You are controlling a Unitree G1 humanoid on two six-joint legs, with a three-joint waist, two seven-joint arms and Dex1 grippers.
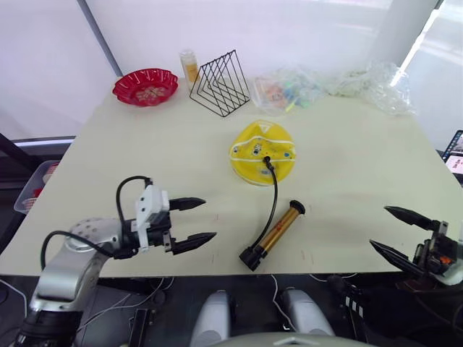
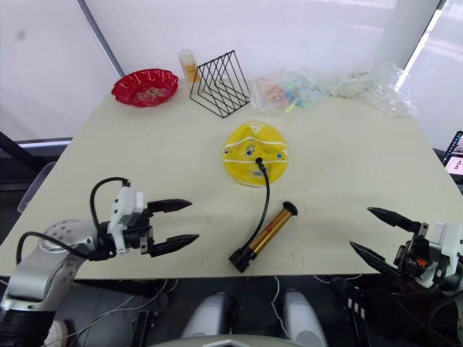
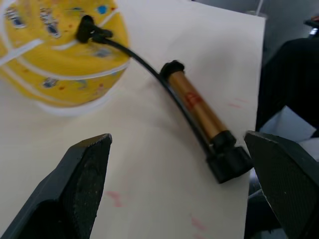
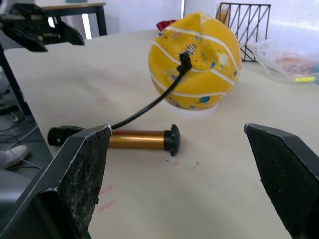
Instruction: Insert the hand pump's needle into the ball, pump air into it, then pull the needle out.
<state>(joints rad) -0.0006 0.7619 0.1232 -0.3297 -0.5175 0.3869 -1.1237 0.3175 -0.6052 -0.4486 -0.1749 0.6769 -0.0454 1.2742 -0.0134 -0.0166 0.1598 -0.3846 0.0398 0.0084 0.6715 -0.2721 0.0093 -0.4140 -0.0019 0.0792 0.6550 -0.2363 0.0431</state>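
the needle (image 1: 266, 160) already sat in the slack ball (image 1: 262, 152) mid-table; both grippers, left gripper (image 1: 189, 223) and right gripper (image 1: 400, 230), hung spread and empty. pumping probably wanted one steadying the hand pump (image 1: 275, 233) near the front edge, one on its handle

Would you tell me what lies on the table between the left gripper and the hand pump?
Nothing: bare tabletop separates the open left gripper from the hand pump, as the left eye view shows; the left wrist view shows the same.

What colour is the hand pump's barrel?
Shiny orange-gold barrel with black end caps, clearest in the left wrist view.
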